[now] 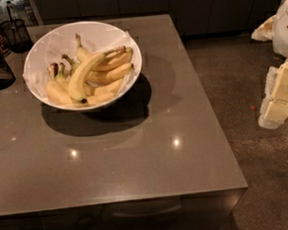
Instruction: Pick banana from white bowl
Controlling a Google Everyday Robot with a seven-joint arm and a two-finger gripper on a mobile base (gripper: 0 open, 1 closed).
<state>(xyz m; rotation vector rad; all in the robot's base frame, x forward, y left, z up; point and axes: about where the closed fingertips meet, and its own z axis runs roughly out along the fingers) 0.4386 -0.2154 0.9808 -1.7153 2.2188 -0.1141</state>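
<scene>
— Nearest thing first: what is it?
— Front edge of a glossy grey-brown table (137, 157), with two small light spots (175, 142) reflected on its top.
— And the banana?
— The banana (84, 74) lies in the white bowl (35, 58), resting on top of the other bananas (109, 74). The bowl stands on the far left part of the table and is lined with crumpled paper (55, 44).
— Which way does it point?
— Its long axis runs diagonally. The stem reaches toward the far right rim, the dark tip sits at the near side of the bowl, and the curve bulges toward the far left.
— The gripper?
— The gripper (277, 100) hangs beyond the table's right side, over the floor (267, 177), well apart from the bowl. It is fully open.
— And the room?
— A dark wire-mesh cup (15, 33) stands at the far left corner, near the bowl. Dark cabinets (176, 3) run behind the table, and the floor is speckled and brownish.
</scene>
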